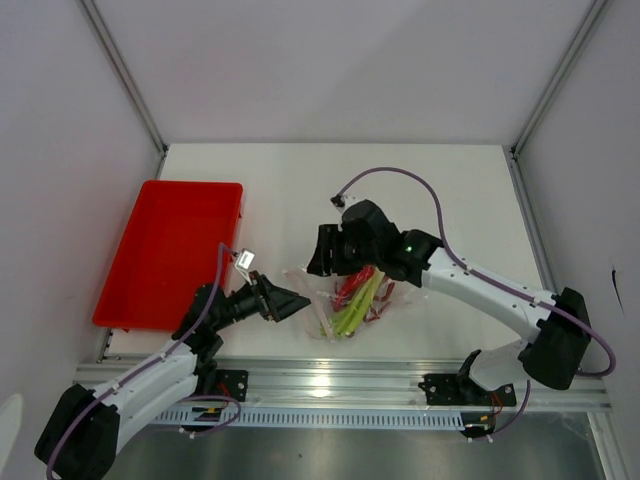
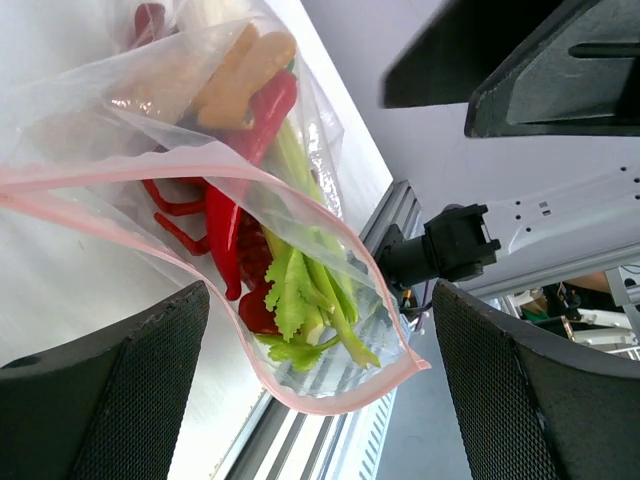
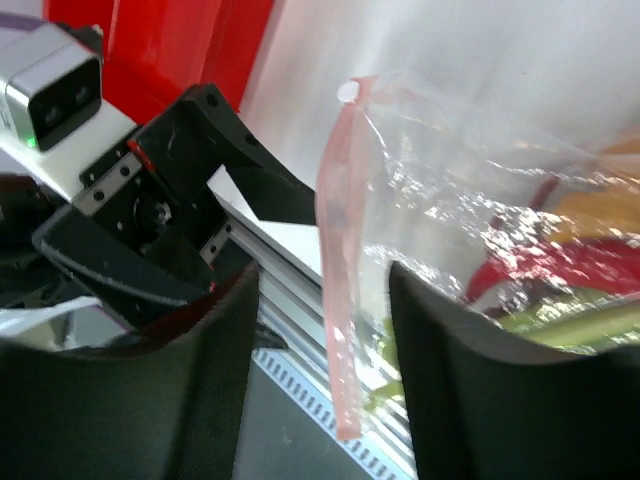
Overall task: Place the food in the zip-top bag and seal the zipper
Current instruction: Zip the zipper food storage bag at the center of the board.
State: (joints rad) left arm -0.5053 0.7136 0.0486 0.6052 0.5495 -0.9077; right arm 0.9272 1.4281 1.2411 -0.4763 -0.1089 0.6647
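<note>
The zip-top bag lies near the table's front edge with the food inside it. In the left wrist view the bag holds a red chili, light green stalks, a yellow-orange piece and red crab legs. The zipper curves between my open left fingers. My left gripper is at the bag's left end. My right gripper is half open and closing, and the zipper hangs between its fingers, its white slider at the top.
A red tray sits at the left, also showing in the right wrist view. An aluminium rail runs along the near edge just below the bag. White walls enclose the table.
</note>
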